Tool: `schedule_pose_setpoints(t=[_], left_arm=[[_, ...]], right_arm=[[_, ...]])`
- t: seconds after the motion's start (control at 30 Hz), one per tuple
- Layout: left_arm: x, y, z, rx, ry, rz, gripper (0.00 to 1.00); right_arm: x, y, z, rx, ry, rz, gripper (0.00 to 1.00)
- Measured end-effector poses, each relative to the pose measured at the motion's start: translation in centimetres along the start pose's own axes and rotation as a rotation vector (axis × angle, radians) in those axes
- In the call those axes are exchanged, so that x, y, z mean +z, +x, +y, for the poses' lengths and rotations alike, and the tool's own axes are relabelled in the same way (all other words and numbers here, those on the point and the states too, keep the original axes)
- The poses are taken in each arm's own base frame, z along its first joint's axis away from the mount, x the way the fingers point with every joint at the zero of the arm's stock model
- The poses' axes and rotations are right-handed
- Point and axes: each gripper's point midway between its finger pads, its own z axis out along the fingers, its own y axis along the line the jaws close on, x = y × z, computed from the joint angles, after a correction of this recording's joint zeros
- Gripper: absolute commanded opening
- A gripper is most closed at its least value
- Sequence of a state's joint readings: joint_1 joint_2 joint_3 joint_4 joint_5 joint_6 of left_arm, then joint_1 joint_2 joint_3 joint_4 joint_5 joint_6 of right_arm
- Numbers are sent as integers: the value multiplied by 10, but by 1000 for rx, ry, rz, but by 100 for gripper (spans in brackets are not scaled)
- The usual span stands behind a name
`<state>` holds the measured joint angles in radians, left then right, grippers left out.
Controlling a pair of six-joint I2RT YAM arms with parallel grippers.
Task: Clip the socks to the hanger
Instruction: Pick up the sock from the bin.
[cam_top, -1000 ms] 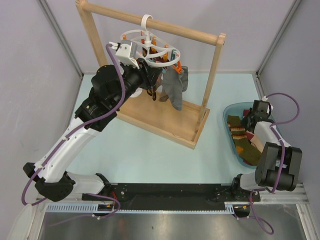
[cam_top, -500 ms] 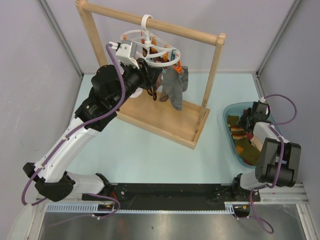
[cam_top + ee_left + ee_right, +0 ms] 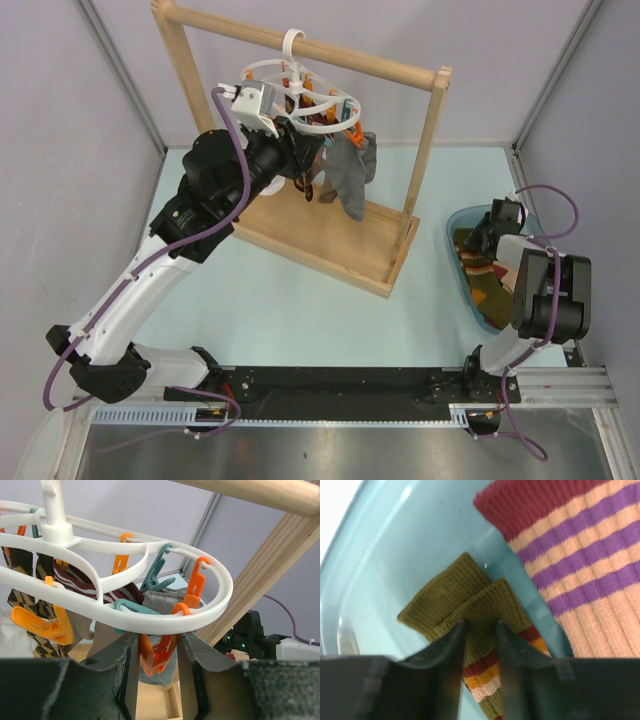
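Hanger (image 3: pixel 150 623) of white looped rings, orange clip (image 3: pixel 157 656), grey sock (image 3: pixel 160 600)

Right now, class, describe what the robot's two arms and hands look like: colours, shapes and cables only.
Both arms are built alike. The left arm has a white lower link and bulky black joint housings; the right arm shows the same black blocks with white. A purple cable loops along each. The left hand and right hand each have two dark, flat, tapering fingers.
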<state>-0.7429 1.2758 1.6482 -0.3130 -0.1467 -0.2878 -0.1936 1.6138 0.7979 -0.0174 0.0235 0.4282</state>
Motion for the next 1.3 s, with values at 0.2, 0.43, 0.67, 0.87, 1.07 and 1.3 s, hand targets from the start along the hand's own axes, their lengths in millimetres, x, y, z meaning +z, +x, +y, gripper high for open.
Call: schedule_pose_setpoints(t=[0.2, 0.43, 0.67, 0.87, 1.07, 1.3], left_arm=[[0, 0, 0, 0, 0, 0, 7], [0, 0, 0, 0, 0, 0, 7], [0, 0, 0, 0, 0, 0, 6], [0, 0, 0, 1, 0, 0, 5], [0, -1, 0, 1, 0, -2, 4], [0, -2, -2, 2, 12, -10, 3]], right_arm=[[1, -5, -6, 5, 55, -13, 4], [-17, -11, -8, 3, 68, -24, 2], [-72, -44, 8, -2, -7, -139, 0], [-141, -75, 32, -25, -155, -296, 0], [-211, -89, 63, -81, -356, -440, 0], [-287, -76, 110, -221, -664, -539, 0]])
